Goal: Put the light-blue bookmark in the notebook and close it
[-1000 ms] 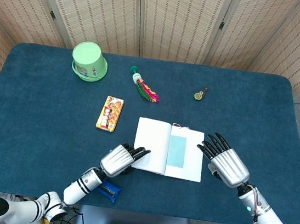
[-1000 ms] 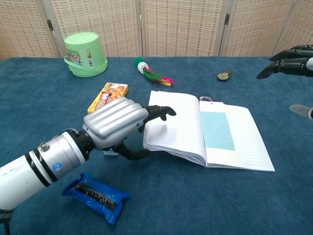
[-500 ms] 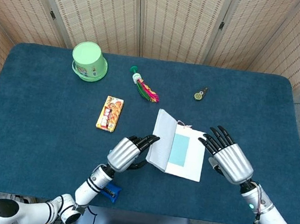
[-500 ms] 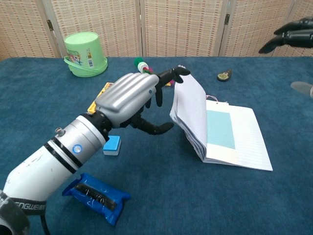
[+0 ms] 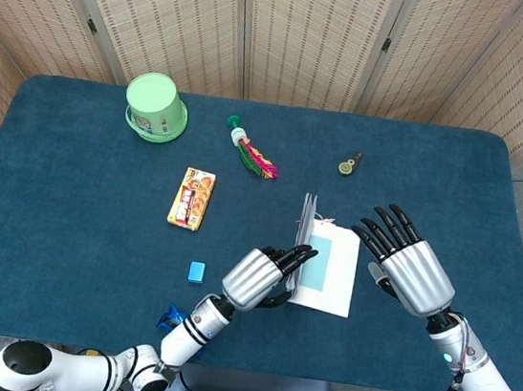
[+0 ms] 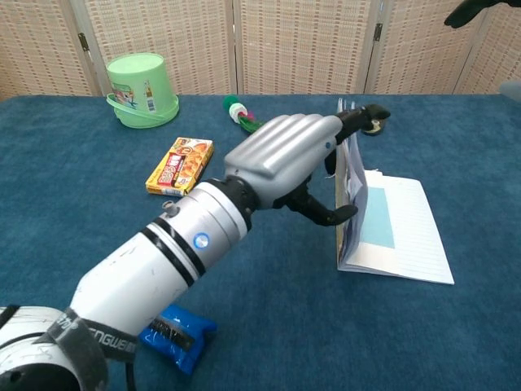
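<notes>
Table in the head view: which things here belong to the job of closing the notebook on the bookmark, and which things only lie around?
For the job:
notebook, left half raised upright
light-blue bookmark on its right page
left hand, pushing up the pages

Lying about:
green bucket
snack box
feather toy
small round object
blue eraser
blue packet

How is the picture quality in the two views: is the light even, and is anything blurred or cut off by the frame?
Head view: even, soft light, faint shadows only, no glare; notebook and both hands sharp. Chest view: the left hand and its arm loom large and hide part of the notebook's raised pages; the right hand is cut off by the top edge, only dark fingertips showing, slightly soft.
</notes>
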